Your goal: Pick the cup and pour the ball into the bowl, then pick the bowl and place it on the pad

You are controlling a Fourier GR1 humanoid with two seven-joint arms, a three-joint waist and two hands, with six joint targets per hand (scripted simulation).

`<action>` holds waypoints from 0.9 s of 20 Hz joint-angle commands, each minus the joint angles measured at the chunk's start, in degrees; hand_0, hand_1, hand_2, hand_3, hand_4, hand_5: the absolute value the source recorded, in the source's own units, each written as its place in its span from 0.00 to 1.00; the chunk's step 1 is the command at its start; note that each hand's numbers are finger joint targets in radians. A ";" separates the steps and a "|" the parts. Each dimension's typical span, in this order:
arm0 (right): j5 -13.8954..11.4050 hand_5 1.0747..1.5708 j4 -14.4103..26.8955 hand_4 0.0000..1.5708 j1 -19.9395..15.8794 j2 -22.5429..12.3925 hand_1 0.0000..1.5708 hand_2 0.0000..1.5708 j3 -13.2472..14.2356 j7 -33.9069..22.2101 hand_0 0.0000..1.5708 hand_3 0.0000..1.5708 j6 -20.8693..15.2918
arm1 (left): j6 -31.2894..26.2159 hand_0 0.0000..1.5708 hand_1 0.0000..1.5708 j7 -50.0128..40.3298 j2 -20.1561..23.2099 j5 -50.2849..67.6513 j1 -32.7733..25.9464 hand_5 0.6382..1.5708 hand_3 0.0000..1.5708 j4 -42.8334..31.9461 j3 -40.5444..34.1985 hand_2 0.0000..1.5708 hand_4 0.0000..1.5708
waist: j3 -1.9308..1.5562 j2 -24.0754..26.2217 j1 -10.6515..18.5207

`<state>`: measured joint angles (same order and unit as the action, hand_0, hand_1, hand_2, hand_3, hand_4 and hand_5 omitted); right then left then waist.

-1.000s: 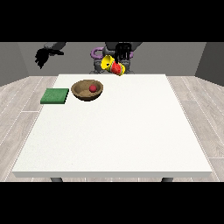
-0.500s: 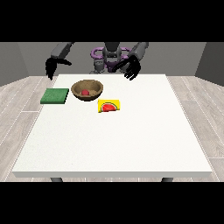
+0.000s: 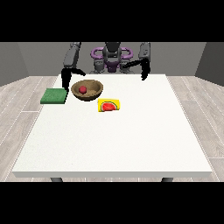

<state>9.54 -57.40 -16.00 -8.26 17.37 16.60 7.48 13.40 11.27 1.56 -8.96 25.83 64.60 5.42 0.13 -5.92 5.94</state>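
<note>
Lying just beside bowl (image 3: 88, 90), cup (image 3: 109, 106) tipped over

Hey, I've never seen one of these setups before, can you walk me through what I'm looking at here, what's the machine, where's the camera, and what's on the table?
The camera stands across the white table and faces a humanoid robot at the far edge, so its arms reach towards you. On the table lie a green pad, a brown bowl with a red ball inside, and a yellow cup lying on its side just in front of the bowl. The hand at the view's left hangs between pad and bowl; the hand at the view's right is over the table's far edge. Neither hand holds anything.
</note>
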 commanded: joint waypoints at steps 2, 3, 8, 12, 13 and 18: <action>0.12 0.99 5.56 0.18 -2.78 -0.07 0.00 0.00 0.48 -0.67 0.00 0.00 -2.65 | -7.66 0.00 0.00 0.99 4.40 4.42 -3.03 0.99 0.00 3.31 -3.08 0.00 0.00 | -0.14 1.47 0.72; 0.56 0.99 8.87 0.16 -5.18 -0.38 0.00 0.00 1.42 7.33 0.00 0.00 -0.53 | -5.14 0.00 0.00 2.61 3.99 3.02 1.07 0.99 0.00 2.96 -3.88 0.00 0.00 | -0.16 -3.75 0.13; 0.27 0.98 16.60 0.12 -6.82 -2.12 0.00 0.00 2.17 10.39 0.00 0.00 -0.90 | -8.23 0.00 0.00 -1.68 5.98 4.66 1.14 0.99 0.00 6.98 -5.33 0.00 0.00 | -0.18 -3.52 0.93; -0.59 0.99 20.74 0.07 -7.67 -2.75 0.00 0.00 0.29 10.09 0.00 0.00 -0.02 | -7.10 0.00 0.00 -1.58 4.74 3.64 -2.56 0.99 0.00 7.84 -5.20 0.00 0.00 | -0.16 -1.06 -0.58; 0.50 0.99 23.71 0.06 -10.18 -3.69 0.00 0.00 2.53 13.21 0.00 0.00 -0.59 | -8.77 0.00 0.00 -0.73 4.95 3.61 -3.71 0.99 0.00 10.33 -3.84 0.00 0.00 | -0.18 -3.61 2.36; 0.52 0.99 25.52 0.09 -12.80 -0.46 0.00 0.00 1.48 14.41 0.00 0.00 -3.44 | -9.97 0.00 0.00 3.50 6.00 3.90 -4.26 0.99 0.00 9.54 -5.46 0.00 0.00 | -0.16 -5.22 2.04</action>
<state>9.64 -35.05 -26.39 -9.82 18.58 30.05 5.79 4.60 13.57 7.09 -5.23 22.38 73.03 0.27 0.14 -9.97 7.12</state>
